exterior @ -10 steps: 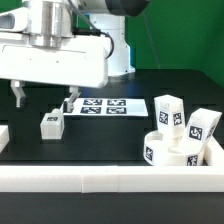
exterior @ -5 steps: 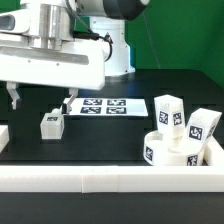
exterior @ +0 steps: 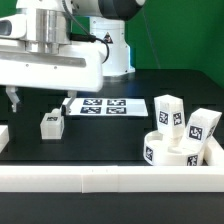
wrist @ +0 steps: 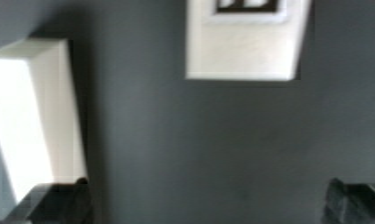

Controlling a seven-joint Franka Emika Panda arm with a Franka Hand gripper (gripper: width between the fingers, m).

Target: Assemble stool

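Note:
The round white seat (exterior: 168, 152) lies at the exterior view's right, against the front rail. Two tagged white legs (exterior: 168, 112) (exterior: 201, 127) stand on or just behind it. A third leg (exterior: 51, 123) lies alone on the black table at the left. My gripper (exterior: 40, 100) hangs open and empty above the table, just in front of that lone leg and not touching it. In the wrist view the dark fingertips (wrist: 59, 203) stand wide apart with bare table between them (wrist: 210, 205). A tagged white leg (wrist: 246, 45) lies beyond them.
The marker board (exterior: 108, 105) lies flat behind the middle of the table. A long white border rail (exterior: 100, 180) runs along the front edge. A white piece (exterior: 3, 136) sits at the far left; it also shows in the wrist view (wrist: 33, 110).
The gripper has drifted a little toward the exterior view's left, staying open. The legs and the seat have not moved.

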